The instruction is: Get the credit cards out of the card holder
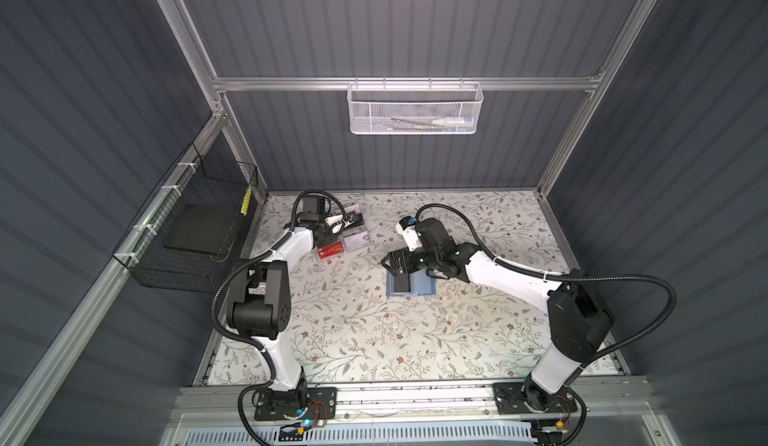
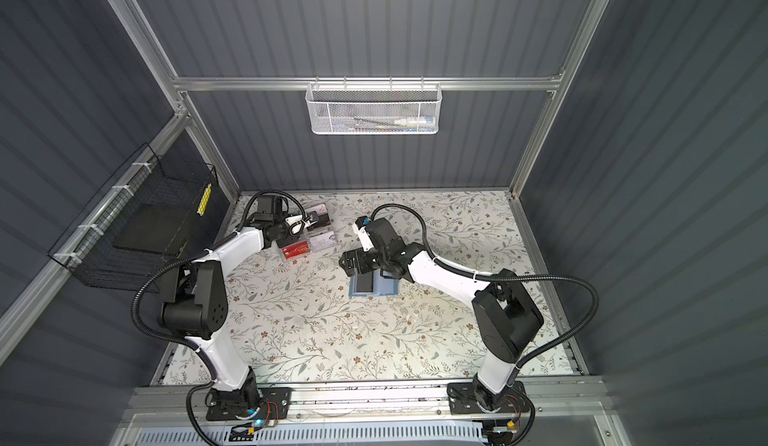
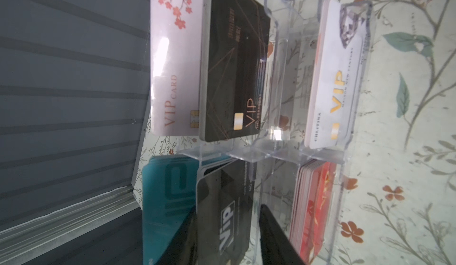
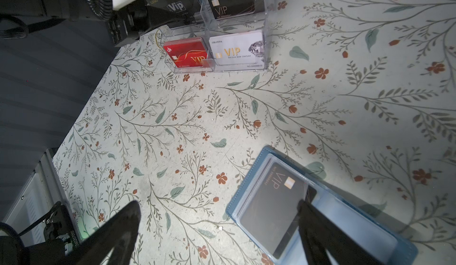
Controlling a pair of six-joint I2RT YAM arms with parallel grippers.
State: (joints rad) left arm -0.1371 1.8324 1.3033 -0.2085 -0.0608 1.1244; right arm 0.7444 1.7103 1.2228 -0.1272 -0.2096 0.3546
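The card holder (image 1: 428, 289) (image 2: 386, 289) (image 4: 246, 184), a slate-blue wallet, lies open on the floral table. A black VIP credit card (image 4: 269, 207) (image 1: 401, 285) sits in its clear sleeve. My right gripper (image 4: 217, 205) (image 1: 392, 267) (image 2: 353, 265) hangs wide open over the wallet's left half. One finger rests over that card's edge and the other is above bare table. My left gripper (image 3: 229, 209) (image 1: 353, 217) (image 2: 313, 217) is at the clear rack. Its jaws stand apart around a second black credit card (image 3: 222, 214) (image 4: 172, 7) standing in a rack slot, with a gap on one side.
The clear acrylic tiered rack (image 3: 259, 152) (image 1: 345, 240) (image 4: 267, 17) at the back left holds red, white, teal, pink and black cards. A black wire basket (image 1: 187, 232) hangs on the left wall and a white mesh basket (image 1: 413, 109) on the back wall.
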